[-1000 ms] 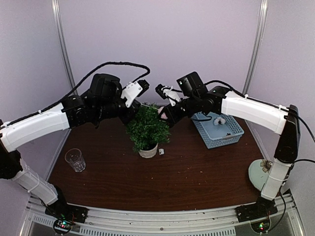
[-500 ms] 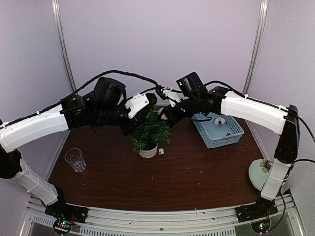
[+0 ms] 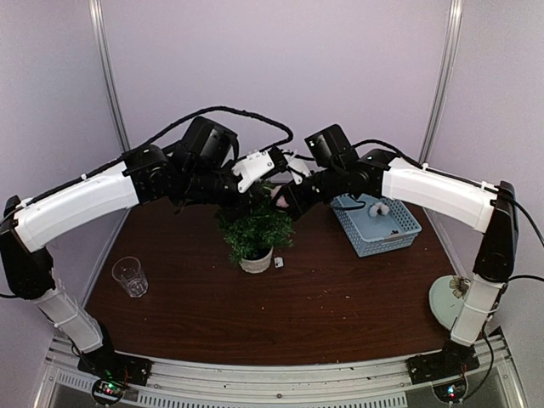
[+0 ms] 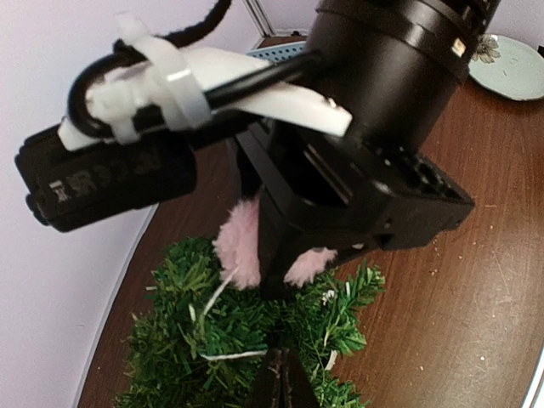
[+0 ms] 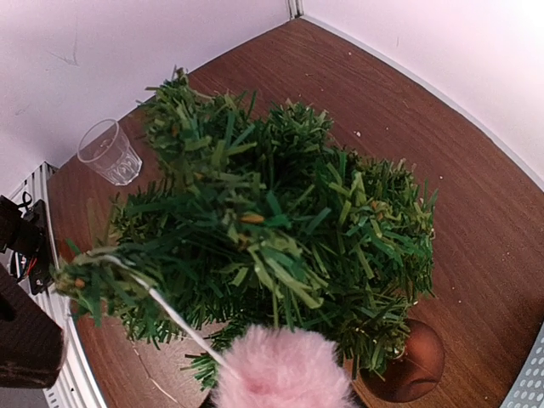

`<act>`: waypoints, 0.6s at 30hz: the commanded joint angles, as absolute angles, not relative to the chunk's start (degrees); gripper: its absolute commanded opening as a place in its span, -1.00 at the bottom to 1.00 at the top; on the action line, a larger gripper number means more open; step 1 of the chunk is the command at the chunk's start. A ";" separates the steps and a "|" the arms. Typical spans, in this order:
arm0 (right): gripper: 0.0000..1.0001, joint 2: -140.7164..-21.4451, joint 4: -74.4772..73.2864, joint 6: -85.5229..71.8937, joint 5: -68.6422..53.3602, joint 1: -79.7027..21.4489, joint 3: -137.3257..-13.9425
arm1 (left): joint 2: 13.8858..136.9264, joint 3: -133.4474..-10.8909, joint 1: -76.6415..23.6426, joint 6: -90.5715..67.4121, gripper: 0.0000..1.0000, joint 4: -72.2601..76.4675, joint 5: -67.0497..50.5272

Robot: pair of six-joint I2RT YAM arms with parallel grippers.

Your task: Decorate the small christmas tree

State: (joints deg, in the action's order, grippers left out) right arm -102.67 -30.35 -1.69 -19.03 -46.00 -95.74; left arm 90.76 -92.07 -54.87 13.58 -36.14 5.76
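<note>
Pinching pink pompom point(image 5: 280, 370) over small christmas tree point(image 3: 255, 229), right jaws; left jaws pressed together

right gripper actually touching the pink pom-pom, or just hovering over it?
Touching. Left wrist view: the pink pom-pom bulges out either side of the right gripper, which pinches it above the small christmas tree.

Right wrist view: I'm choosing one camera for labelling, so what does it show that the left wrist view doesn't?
Only right wrist: the drinking glass. Only left wrist: the right end effector seen from outside, and the pale plate. Both: the small christmas tree, the pink pompom above it, and the brown table.
</note>
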 commanded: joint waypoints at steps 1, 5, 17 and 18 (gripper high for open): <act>-1.00 -102.29 -28.97 -1.50 -20.32 -46.45 -95.75 | 90.50 -93.79 -55.26 13.41 -1.00 -39.58 4.13; -1.00 -102.28 -28.58 -1.41 -21.03 -46.42 -95.51 | 90.54 -94.55 -55.26 13.62 -1.00 -40.17 3.94; -1.00 -101.94 -28.09 -1.41 -21.18 -46.46 -95.23 | 98.67 -105.87 -55.26 11.20 -1.00 -44.25 4.90; -1.00 -101.94 -27.98 -1.41 -21.19 -46.44 -95.19 | 98.96 -106.32 -55.24 11.01 -1.00 -44.37 5.11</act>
State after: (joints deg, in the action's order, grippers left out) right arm -102.67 -29.23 -1.67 -20.75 -46.00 -95.64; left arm 97.34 -103.04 -54.87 12.49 -42.72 4.91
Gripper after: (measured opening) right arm 0.179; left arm 0.002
